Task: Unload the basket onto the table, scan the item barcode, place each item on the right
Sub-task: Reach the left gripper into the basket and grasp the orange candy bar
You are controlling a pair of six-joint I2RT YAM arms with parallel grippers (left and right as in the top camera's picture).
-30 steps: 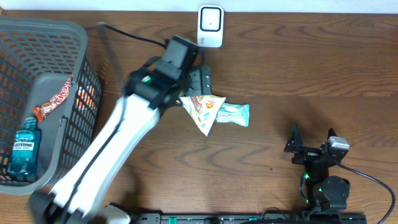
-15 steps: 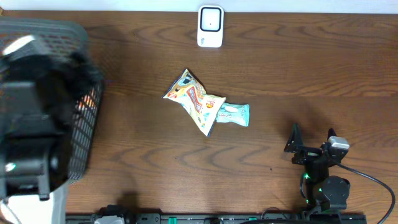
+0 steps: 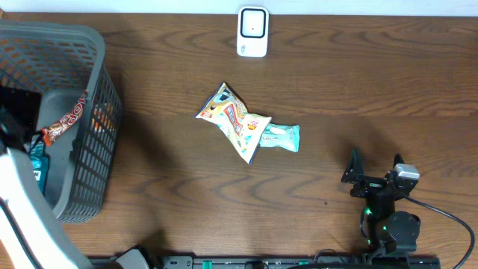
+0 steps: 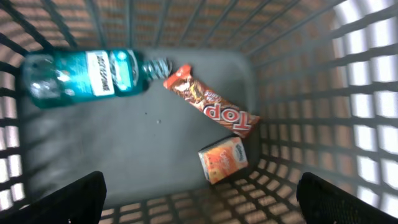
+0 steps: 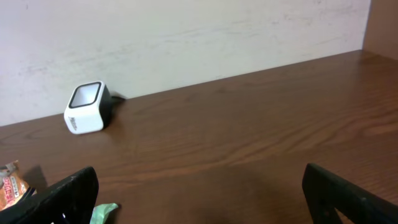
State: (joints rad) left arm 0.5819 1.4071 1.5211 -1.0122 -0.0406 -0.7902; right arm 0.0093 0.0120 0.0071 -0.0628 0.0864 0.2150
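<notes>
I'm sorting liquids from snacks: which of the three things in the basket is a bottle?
The teal Listerine bottle, lying on its side. The other two are a red wrapped candy bar and a small orange carton.

1. "TOP" in white capitals on the red candy bar wrapper [image 4: 211, 109], near centre of the left wrist view.
2. At 10 o'clock, white label on the teal bottle [image 4: 87, 74]: too blurred to read.
3. At 5 o'clock, orange carton [image 4: 223, 160]: print illegible.
</notes>
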